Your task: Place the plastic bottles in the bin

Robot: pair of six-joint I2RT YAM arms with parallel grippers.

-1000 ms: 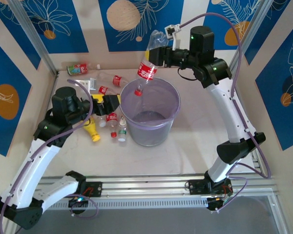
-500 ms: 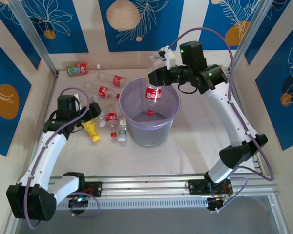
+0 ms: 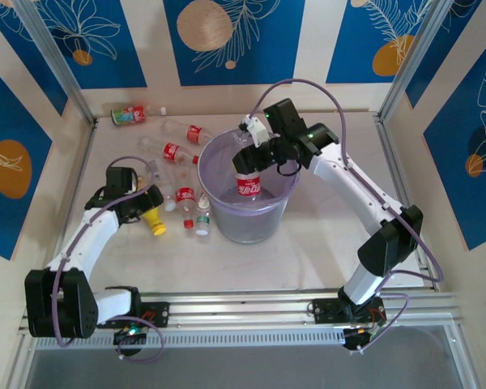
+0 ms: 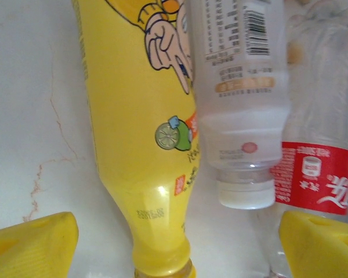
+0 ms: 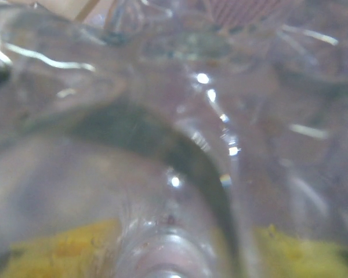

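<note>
red-label bottle [image 3: 249,185] in right gripper [image 3: 248,159], inside bin [image 3: 287,197]

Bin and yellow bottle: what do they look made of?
Bin: likely thin plastic, pale purple, translucent and smooth; light shows through its wall. Yellow bottle: probably plastic, glossy, opaque yellow body or printed sleeve; sheen at the shoulder, cartoon print.

- A white table [image 3: 332,235] with a marbled surface is spreading across the bottom of the enclosure, and its faint brownish veins are showing close up in the left wrist view [image 4: 29,116].
- Blue wall panels [image 3: 227,32] printed with white leaves and orange-beige discs are standing around the table, alternating with plain beige strips.
- A silvery metal left post [image 3: 53,61] and a matching right post [image 3: 415,57] are rising at the far corners.
- A ribbed aluminium rail [image 3: 251,312] is running along the table's near edge.
</note>
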